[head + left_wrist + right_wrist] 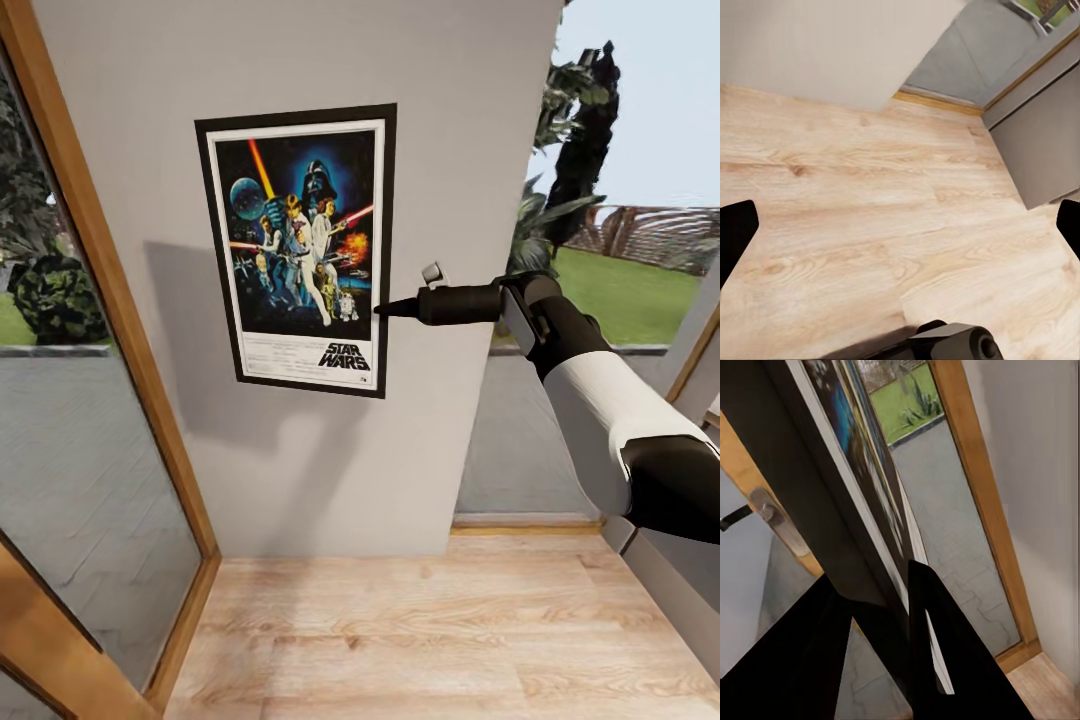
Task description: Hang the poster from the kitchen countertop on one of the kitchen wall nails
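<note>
The poster (297,245) is held upright in the air in front of the grey wall (330,440), black frame and white border around dark blue Star Wars artwork. My right gripper (385,308) reaches in from the right and is shut on the frame's right edge near its lower half. In the right wrist view the poster's edge (862,457) runs between the two black fingers (945,652). My left gripper (900,225) is open over bare wooden floor, its fingertips (735,232) far apart. The kitchen countertop is out of view, and I cannot make out a nail.
A wooden-framed glass door (110,330) stands to the left of the wall, its metal handle (776,521) close to the poster. A window (600,300) opens on a garden at the right. Light wood floor (420,630) lies below, with a grey panel (1042,142) beside it.
</note>
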### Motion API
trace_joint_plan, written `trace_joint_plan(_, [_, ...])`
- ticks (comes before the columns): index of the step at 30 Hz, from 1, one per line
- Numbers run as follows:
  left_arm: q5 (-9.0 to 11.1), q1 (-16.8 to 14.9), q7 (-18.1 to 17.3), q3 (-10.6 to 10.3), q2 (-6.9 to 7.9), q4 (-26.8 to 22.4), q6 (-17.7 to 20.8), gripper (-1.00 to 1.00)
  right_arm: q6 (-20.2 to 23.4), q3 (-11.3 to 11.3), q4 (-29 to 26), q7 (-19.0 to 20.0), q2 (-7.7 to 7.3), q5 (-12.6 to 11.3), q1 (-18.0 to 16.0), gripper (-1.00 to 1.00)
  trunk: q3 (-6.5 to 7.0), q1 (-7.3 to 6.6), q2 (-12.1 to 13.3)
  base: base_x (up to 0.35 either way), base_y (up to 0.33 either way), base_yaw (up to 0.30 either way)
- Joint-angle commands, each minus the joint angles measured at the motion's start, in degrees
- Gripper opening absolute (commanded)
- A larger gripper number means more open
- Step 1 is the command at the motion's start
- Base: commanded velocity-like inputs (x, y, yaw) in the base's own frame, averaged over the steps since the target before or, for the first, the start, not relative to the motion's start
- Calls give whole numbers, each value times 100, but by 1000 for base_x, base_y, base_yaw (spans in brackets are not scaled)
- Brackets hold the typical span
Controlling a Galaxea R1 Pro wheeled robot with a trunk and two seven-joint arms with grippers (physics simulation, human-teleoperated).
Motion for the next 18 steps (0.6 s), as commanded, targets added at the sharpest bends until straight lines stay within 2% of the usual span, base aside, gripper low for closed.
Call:
trace_joint_plan(1, [-17, -2, -7, 7, -1, -6, -58, 100, 56, 33, -1, -11, -8, -68, -6, -100, -11, 4, -13, 109, 0, 0])
trace_joint_plan(5, [-17, -1, -7, 7, -2, -3, -57, 100, 53, 33, -1, -11, -8, -65, -6, -100, -11, 4, -13, 79, 0, 0])
trace_joint_plan(11, [-17, -1, -7, 7, 0, -2, -56, 100, 52, 33, 0, -11, -8, -64, -5, -100, -11, 4, -13, 212, 0, 0])
trace_joint_plan(18, [-17, -1, -7, 7, -2, -2, -56, 100, 52, 33, 6, -11, -8, -61, -6, -100, -11, 4, -13, 96, 0, 0])
